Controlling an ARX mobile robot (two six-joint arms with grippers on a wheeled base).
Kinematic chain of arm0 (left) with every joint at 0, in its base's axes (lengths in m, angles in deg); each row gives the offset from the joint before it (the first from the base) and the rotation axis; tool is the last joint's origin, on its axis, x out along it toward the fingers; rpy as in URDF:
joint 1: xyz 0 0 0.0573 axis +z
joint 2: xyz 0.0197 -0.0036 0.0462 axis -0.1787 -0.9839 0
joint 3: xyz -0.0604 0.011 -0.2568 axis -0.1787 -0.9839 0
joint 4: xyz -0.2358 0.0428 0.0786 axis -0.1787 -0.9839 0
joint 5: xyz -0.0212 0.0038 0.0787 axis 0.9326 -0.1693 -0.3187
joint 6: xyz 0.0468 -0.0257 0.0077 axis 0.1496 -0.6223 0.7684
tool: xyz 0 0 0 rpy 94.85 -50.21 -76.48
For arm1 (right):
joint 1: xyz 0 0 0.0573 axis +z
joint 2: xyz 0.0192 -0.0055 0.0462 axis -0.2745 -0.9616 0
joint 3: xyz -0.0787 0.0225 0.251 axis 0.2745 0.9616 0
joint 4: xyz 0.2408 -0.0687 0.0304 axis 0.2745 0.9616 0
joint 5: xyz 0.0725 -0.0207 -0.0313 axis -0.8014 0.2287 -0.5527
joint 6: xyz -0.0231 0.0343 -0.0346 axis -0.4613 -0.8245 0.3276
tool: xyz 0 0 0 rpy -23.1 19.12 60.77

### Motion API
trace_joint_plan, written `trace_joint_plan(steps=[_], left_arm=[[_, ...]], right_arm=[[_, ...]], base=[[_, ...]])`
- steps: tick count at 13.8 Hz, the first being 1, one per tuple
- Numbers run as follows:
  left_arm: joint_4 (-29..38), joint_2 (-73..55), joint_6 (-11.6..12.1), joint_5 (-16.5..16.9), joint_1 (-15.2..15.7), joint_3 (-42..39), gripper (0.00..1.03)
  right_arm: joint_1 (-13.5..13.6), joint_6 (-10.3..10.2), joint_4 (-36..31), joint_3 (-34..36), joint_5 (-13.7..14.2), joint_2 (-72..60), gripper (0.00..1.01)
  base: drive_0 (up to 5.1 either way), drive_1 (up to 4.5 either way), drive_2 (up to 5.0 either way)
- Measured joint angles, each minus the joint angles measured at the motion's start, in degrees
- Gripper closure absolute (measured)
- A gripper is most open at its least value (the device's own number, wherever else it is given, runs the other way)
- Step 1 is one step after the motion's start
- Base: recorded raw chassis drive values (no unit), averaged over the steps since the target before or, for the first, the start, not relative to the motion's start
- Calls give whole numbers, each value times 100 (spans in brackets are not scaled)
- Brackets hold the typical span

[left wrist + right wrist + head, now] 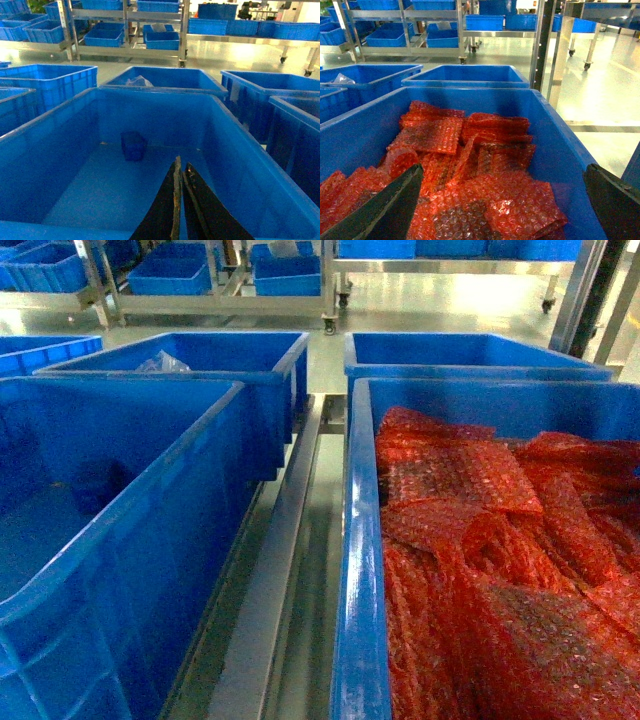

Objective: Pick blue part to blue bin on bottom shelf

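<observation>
Currently the left pincer [181, 172] hangs closed and empty while the blue part [133, 145] sits against the bin's [60, 150] far wall, risking a blue-on-blue missed grasp.

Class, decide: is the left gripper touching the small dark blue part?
Apart. Left wrist view: shut left gripper hangs nearer the camera; bare bin floor separates it from the part.

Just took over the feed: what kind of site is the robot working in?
Most likely a factory or warehouse parts area: rows of blue crates, one filled with red bubble-wrap bags, steel wheeled racks holding more crates, and a shiny industrial floor.
</observation>
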Motion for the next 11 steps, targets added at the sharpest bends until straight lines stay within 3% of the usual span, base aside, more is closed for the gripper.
trace_joint_plan(steps=[2,5,9,10,11], left_arm=[[-1075,916,2,-9,0,2,101],[-1012,957,9,-2,0,2,100],[-1038,957,11,0,0,2,51],[-1038,957,11,0,0,2,31],[-1038,957,15,-2,0,2,3]], right_arm=[[0,0,-4,0,-2,0,3],[0,0,0,0,0,0,3],[0,0,0,0,0,0,3],[0,0,0,0,0,0,3],[0,0,0,0,0,0,3]], base=[[0,0,0],[0,0,0],[0,0,0],[0,0,0],[0,0,0]])
